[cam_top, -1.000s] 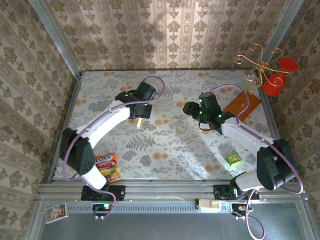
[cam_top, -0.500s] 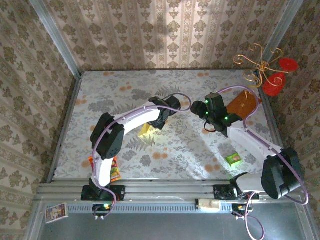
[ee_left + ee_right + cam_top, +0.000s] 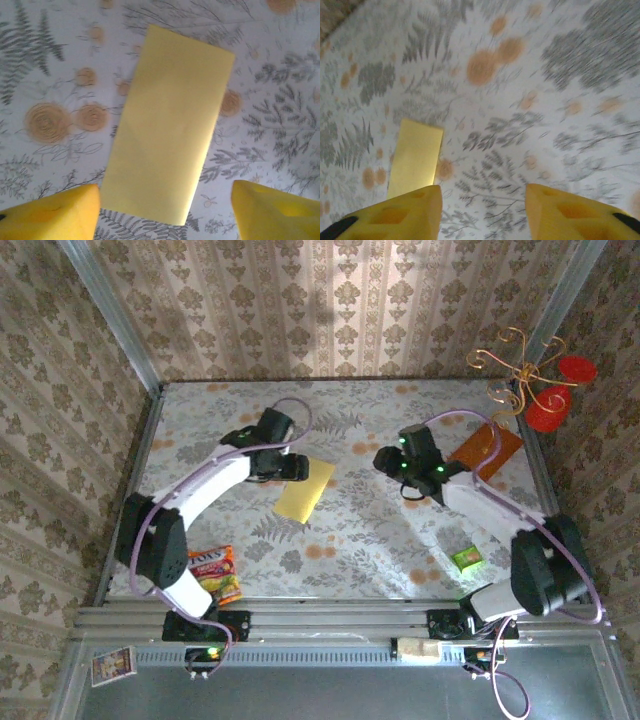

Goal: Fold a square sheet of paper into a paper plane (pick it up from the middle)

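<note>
The square sheet of paper [image 3: 305,490] lies flat on the flowered table, folded into a pale-yellow rectangle. In the left wrist view the sheet of paper [image 3: 170,125] is just ahead of my left gripper [image 3: 165,215], with its near edge lying between the two yellow fingertips [image 3: 50,215]. The jaws are open and hold nothing. From above, the left gripper [image 3: 297,468] hovers at the sheet's upper left corner. My right gripper [image 3: 385,460] stands to the right of the paper, also open and empty. In the right wrist view the paper [image 3: 415,155] is seen ahead and to the left of the right gripper [image 3: 482,215].
An orange-brown board [image 3: 485,448] lies at the back right, beneath a gold wire ornament with red discs [image 3: 535,380]. A small green packet [image 3: 466,559] sits at the front right. A snack packet [image 3: 215,573] lies front left. Patterned walls close in the table.
The left arm reached to the table's centre with the paper, then drew back left. Its gripper opened and the paper now lies flat. The right gripper's jaws narrowed a little.
</note>
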